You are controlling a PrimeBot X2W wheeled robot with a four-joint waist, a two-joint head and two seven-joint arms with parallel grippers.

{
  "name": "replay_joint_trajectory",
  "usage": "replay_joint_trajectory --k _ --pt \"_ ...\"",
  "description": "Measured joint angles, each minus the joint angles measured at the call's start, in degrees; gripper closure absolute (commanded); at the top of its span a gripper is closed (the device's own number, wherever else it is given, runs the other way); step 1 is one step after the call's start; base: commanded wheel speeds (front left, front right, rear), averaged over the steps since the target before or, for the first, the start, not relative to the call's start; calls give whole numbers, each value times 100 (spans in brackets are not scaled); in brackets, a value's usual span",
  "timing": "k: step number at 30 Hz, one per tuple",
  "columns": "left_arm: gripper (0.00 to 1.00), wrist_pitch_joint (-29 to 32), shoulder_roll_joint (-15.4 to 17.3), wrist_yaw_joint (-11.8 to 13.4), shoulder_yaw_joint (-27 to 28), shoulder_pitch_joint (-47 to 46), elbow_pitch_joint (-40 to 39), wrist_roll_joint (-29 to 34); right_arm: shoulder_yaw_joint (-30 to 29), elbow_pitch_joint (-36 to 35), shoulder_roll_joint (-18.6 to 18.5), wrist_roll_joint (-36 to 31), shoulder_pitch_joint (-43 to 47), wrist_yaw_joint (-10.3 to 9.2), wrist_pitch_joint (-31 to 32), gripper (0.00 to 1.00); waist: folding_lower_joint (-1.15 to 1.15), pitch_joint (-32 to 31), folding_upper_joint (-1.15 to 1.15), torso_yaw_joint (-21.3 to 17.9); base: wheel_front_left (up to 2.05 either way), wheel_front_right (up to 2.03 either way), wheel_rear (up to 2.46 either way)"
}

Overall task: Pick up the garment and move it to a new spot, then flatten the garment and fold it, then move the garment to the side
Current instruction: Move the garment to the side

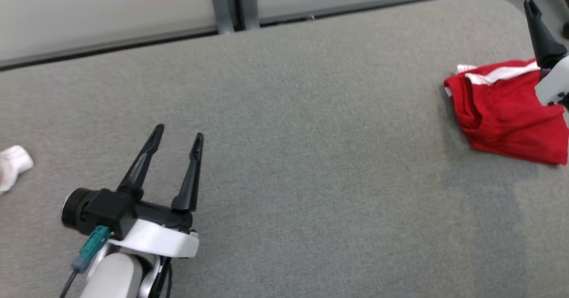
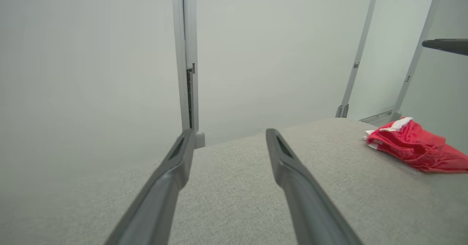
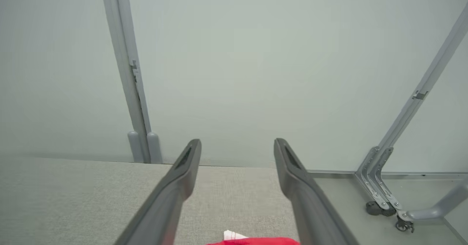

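Left gripper (image 1: 179, 132): nearest our head camera, low on our left over the bare grey desk (image 1: 311, 164). Jaws spread wide with nothing between them, fingers pointing toward the far edge.

Right gripper (image 3: 237, 142): at our far right. Jaws likewise parted and empty, fingers aimed past the desk's far edge at the pale wall.

Garment (image 1: 502, 111): red with white trim, a compact bundle on the desk near its far right corner. It sits beneath and behind the right fingertips, its edge just showing at the bottom of the right wrist view. From the left jaws it lies well apart, off to the right. We judge the right arm plainly the nearer.

Orientation: white-striped edge faces the far side, a rolled hem faces our left. Long axis seems to run far-left to near-right, but the frame cuts it off, so we cannot fix it.

White cloth (image 1: 13, 167): cut off by the head view's left edge, well apart.

Judgement: garment looks already set aside. Any regrasp would need the right wrist to draw back and dip.
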Motion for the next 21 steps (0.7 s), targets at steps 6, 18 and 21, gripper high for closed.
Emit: replay_joint_trajectory --k 6,18,21 --pt "0 -10 67 193 431 413 -216 -126 -814 -689 -100 -325 973 -1 -155 0 0 -585 0 378 0 0 0" --pt "0 -11 135 314 787 1032 -136 -193 -2504 -2423 856 -1229 3633 -1 -180 0 0 -1266 0 1130 0 0 0" --pt "0 -11 62 292 824 1083 -55 -205 -2763 -2843 1069 -1360 4225 -1 -180 0 0 -1346 0 1297 0 0 0"
